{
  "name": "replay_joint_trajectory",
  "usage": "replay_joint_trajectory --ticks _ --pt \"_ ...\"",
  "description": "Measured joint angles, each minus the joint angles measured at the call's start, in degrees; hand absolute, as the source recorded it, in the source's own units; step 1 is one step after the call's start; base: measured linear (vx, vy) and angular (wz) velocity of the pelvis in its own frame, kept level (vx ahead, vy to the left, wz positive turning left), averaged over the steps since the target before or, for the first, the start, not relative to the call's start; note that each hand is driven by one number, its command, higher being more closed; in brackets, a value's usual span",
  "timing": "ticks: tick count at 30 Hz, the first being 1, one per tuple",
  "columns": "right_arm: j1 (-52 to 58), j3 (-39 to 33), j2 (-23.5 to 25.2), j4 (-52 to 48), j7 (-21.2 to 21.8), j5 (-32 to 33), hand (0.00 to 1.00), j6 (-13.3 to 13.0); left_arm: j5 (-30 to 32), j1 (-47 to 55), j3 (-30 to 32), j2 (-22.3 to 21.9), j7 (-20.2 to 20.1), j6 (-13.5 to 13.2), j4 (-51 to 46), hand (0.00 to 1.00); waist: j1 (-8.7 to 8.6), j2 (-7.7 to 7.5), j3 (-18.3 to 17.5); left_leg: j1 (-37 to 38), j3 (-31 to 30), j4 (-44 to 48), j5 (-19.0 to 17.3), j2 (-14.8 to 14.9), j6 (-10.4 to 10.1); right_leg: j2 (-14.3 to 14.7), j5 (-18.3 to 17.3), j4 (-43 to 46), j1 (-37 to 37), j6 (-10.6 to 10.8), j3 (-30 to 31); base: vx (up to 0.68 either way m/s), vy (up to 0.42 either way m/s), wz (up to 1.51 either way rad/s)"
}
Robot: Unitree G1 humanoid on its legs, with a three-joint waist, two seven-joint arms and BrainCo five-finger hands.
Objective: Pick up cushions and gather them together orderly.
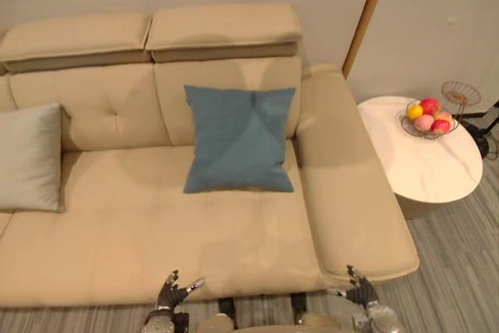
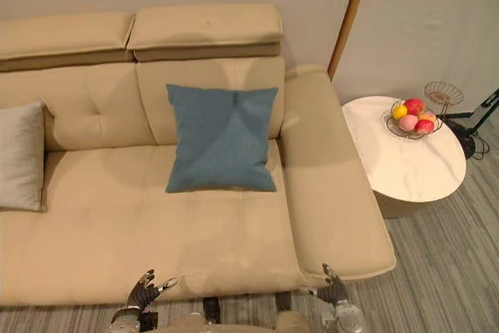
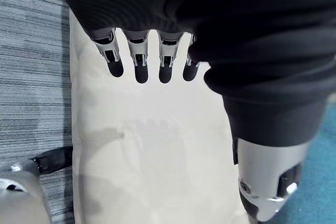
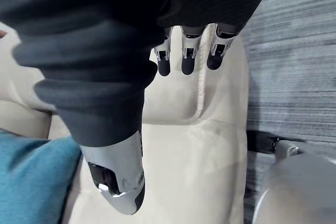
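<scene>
A blue cushion (image 1: 238, 139) leans upright against the backrest of the beige sofa (image 1: 117, 232), right of its middle. A light grey cushion (image 1: 30, 157) stands at the sofa's far left, well apart from the blue one. My left hand (image 1: 173, 295) hovers at the sofa's front edge with relaxed fingers (image 3: 138, 62), holding nothing. My right hand (image 1: 361, 292) is at the front corner below the right armrest, fingers (image 4: 187, 54) straight and empty. A corner of the blue cushion (image 4: 29, 177) appears beside my right thumb.
A round white side table (image 1: 437, 169) stands right of the sofa with a wire bowl of fruit (image 1: 429, 117) and a small wire stand (image 1: 460, 95) on it. Grey striped carpet (image 1: 468, 271) lies in front. A wall stands behind the sofa.
</scene>
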Motion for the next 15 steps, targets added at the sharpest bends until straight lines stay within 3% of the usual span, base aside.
replay_joint_trajectory --ticks 3,5,7,8,9,10,11,13,14,15 --pt "-0.20 -0.03 -0.42 0.01 -0.01 -1.31 0.00 0.66 -0.03 0.35 0.00 0.95 -0.57 0.00 0.26 0.00 -0.65 -0.53 0.35 0.00 1.82 0.92 -0.57 -0.08 0.29 -0.06 -0.27 2.42 -1.60 0.39 1.45 0.00 0.023 -0.30" --pt "-0.59 0.01 -0.35 0.37 -0.10 -1.40 0.00 0.84 -0.08 -0.28 0.00 1.41 -0.92 0.04 -0.06 0.00 -1.01 -1.12 0.55 -2.34 2.51 4.85 -1.36 0.16 1.66 -0.17 -0.90 7.51 -4.52 0.74 1.76 -0.02 0.019 -0.22" --pt "-0.92 0.14 -0.48 0.50 -0.22 -1.35 0.00 0.91 -0.14 -0.59 0.04 0.93 -0.95 0.03 -2.34 0.00 -0.68 -0.73 0.72 -4.88 3.77 7.44 -2.04 1.68 3.47 -0.49 -0.38 7.70 -5.37 3.36 2.66 -0.05 0.012 -0.15" --pt "-2.01 0.24 -0.10 0.63 -0.18 -1.27 0.00 1.15 -0.23 -1.50 0.28 0.72 -0.87 -0.05 -3.80 0.00 -1.08 0.04 1.44 -6.14 3.19 9.37 -2.24 2.76 3.57 -0.33 -10.61 27.56 -9.97 1.44 0.26 -0.05 -0.037 0.21" --pt "-1.70 0.18 0.73 0.90 -0.26 -1.23 0.00 1.18 -0.39 -1.75 0.13 0.64 -0.68 -0.11 -4.89 0.00 -1.11 -0.38 1.62 -5.97 2.05 10.61 -2.21 2.54 3.59 -1.24 -15.94 40.28 -10.73 3.11 -0.49 -0.03 -0.072 0.36" --pt "-1.59 0.22 1.23 1.09 -0.24 -1.24 0.00 1.17 -0.74 -1.77 0.08 0.76 -0.57 -0.09 -5.14 0.00 -1.04 -0.53 1.73 -6.08 1.56 11.22 -2.21 2.34 3.59 -1.63 -17.40 44.02 -10.00 4.11 -0.29 -0.05 -0.121 0.51" --pt "-1.67 0.40 2.02 2.04 -0.25 -1.16 0.00 1.16 -1.25 -1.73 -0.08 0.73 0.24 -0.03 -5.36 0.00 -0.84 -2.03 1.32 -7.51 0.39 13.11 -2.19 1.80 3.56 -2.35 -20.00 46.39 -6.97 5.97 -0.09 -0.11 -0.176 0.44" --pt "-3.10 0.46 2.23 1.82 -0.62 -0.84 0.00 1.15 -1.43 -2.38 -0.04 0.48 0.73 0.02 -5.98 0.00 -0.42 -3.23 1.66 -11.04 -0.69 16.17 -1.69 2.25 2.86 -1.86 -24.87 40.25 -4.32 3.90 -0.56 -0.21 -0.221 0.30" --pt "-3.81 -0.04 2.16 -0.05 -1.40 0.63 0.00 0.97 -1.44 -3.67 -0.14 -0.38 0.82 0.06 -6.55 0.00 0.59 -2.85 2.14 -14.58 -1.47 17.89 -0.58 3.76 1.56 -0.71 -27.10 35.12 -4.47 -0.13 -2.40 -0.28 -0.186 0.21" --pt "-4.85 0.00 1.30 -0.44 -1.77 1.31 0.00 0.77 -1.65 -4.34 -0.80 -1.77 1.07 0.12 -6.45 0.00 0.68 -0.04 3.89 -16.31 -3.40 18.05 1.15 5.66 0.73 1.98 -25.37 33.51 -4.29 -2.55 -3.86 -0.40 -0.206 0.24"
